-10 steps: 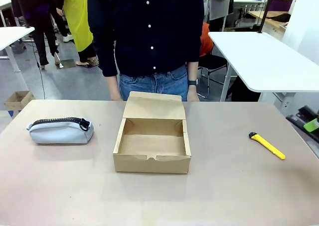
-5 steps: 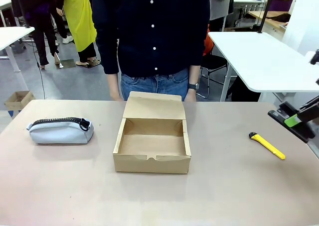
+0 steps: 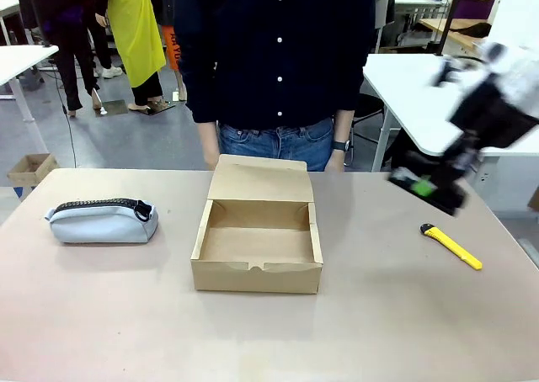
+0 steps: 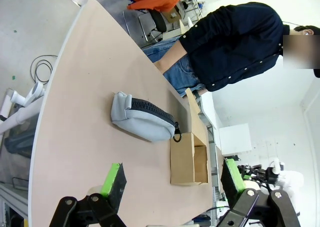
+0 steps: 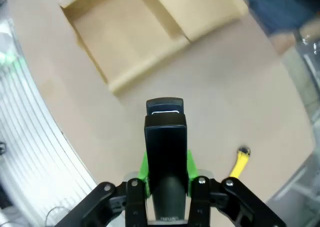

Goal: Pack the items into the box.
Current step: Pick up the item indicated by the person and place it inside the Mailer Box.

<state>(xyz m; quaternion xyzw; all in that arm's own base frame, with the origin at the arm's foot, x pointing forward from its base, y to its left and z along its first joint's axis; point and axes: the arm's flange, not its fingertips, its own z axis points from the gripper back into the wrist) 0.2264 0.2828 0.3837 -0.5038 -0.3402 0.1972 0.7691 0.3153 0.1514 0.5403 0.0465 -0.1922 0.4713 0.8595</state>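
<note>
The right arm has swung in from the right edge. Its right end effector (image 3: 427, 187) now hangs motion-blurred above the bench's far right, higher and closer to the middle than half a second ago. The right wrist view shows it clamped on the small black stapler-like tool (image 5: 166, 137), green pads pressing both sides, with the open box below and ahead. I read this as a carry toward the box, with the first item on its way and nothing packed yet.

Nearest is the bare tan bench (image 3: 379, 331). At its middle stands the brown box (image 3: 257, 278), empty, its lid flap leaning back toward the far side. The grey-blue pouch (image 3: 103, 222) lies well to its left and the yellow-and-black utility knife (image 3: 452, 246) well to its right; neither has shifted. The left end effector (image 4: 172, 179) hangs with fingers spread wide, holding nothing, well back from the pouch.

At the far edge a person (image 3: 278, 54) in a dark shirt and jeans stands behind the lid. Beyond are grey floor, a white table (image 3: 438, 96), a small carton (image 3: 29, 167) on the floor, and other people.
</note>
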